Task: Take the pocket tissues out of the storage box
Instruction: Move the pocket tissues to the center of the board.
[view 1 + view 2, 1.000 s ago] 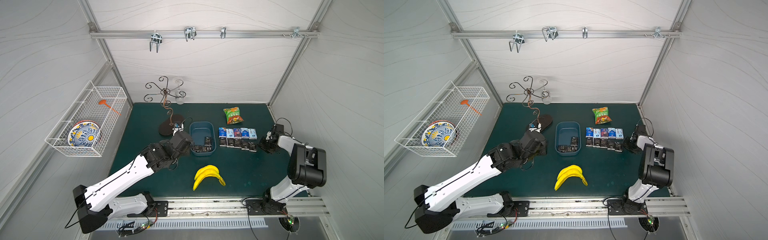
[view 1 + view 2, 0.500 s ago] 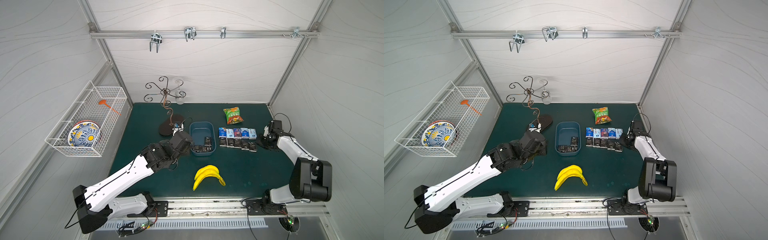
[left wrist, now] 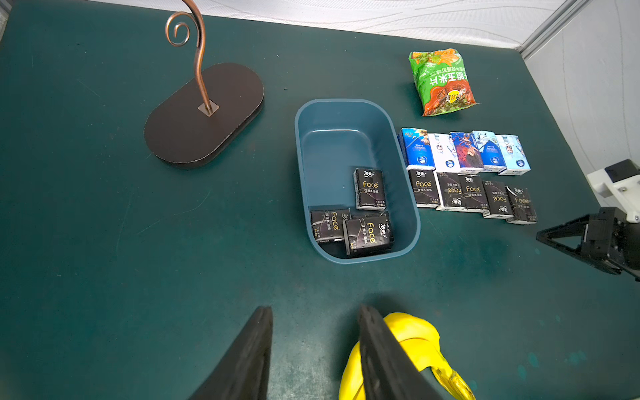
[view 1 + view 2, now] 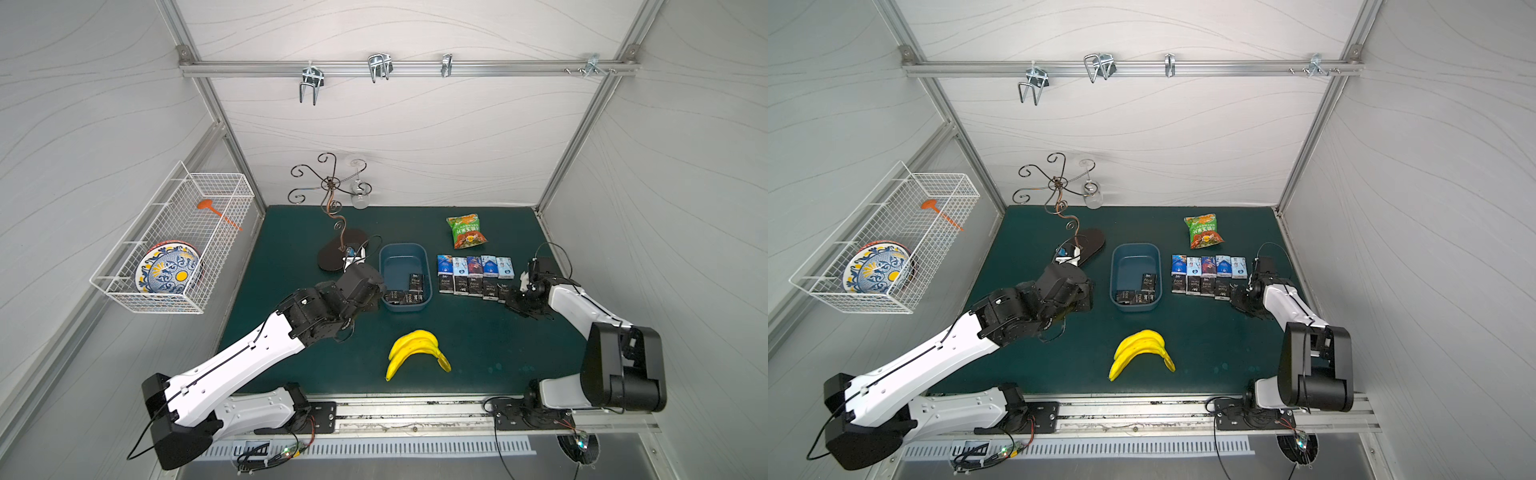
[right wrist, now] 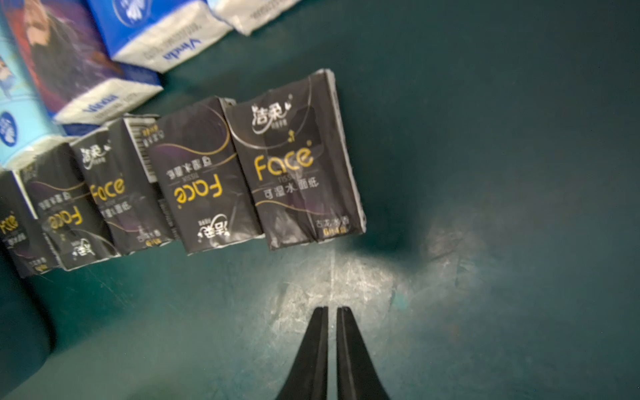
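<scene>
Box (image 3: 346, 101) sits upright mid-mat (image 3: 104, 242). Three black packs (image 3: 370, 188) show inside, all crowded at the end nearer the robot. One lies flat alone, and two overlap in the corner. A fourth may sit under that pair, but I cannot tell. The far half of the box floor is bare.

Just right of the box on the mat are two tidy rows. Five blue-white packs (image 4: 475, 266) lie behind and five black ones (image 4: 473, 286) in front, side by side and touching. That makes ten out.

Right gripper (image 5: 331, 311): jaws together and holding nothing. It is low over bare mat just beside the end black pack (image 5: 298, 162) of the row, not touching it.

Left gripper (image 3: 313, 332): jaws a little apart with nothing between them. It hovers over the mat off the box's near left side, pointed toward the box. Bananas (image 3: 408, 339) show behind one finger.

Judgement: roughly three quarters done, with three packs left in the box, possibly four. The lone flat pack looks the easiest next pick. The corner pair sits tight against the wall and one pack rides on the other, so the top one should go first, and finger room there looks scarce.
</scene>
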You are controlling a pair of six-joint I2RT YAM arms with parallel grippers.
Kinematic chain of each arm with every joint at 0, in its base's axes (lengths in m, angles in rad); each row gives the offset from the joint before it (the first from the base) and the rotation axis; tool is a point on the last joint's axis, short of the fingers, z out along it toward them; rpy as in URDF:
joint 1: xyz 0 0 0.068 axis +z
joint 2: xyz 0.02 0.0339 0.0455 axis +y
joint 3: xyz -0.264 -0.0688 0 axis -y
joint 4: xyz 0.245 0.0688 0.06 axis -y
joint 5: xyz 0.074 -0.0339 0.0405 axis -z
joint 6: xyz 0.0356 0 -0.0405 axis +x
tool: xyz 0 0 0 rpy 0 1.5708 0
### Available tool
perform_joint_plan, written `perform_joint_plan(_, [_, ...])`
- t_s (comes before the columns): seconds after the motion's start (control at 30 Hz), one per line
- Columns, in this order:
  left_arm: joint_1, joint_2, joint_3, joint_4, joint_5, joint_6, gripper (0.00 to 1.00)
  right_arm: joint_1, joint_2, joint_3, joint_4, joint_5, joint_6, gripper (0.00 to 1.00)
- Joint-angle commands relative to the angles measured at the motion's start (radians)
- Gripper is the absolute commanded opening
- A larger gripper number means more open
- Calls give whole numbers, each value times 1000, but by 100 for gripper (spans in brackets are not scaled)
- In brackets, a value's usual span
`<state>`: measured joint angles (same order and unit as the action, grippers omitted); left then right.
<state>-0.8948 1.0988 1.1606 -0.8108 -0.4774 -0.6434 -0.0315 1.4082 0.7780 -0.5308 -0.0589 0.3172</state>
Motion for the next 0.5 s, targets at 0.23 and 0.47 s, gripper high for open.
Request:
perform_joint_plan(0.23, [2, 24, 24, 44, -4, -1, 45, 40, 101, 49, 19, -10, -31, 13])
perform_joint_plan(0.47, [1, 27, 32, 41, -15, 4, 45, 39, 164, 99, 20, 53, -46, 15])
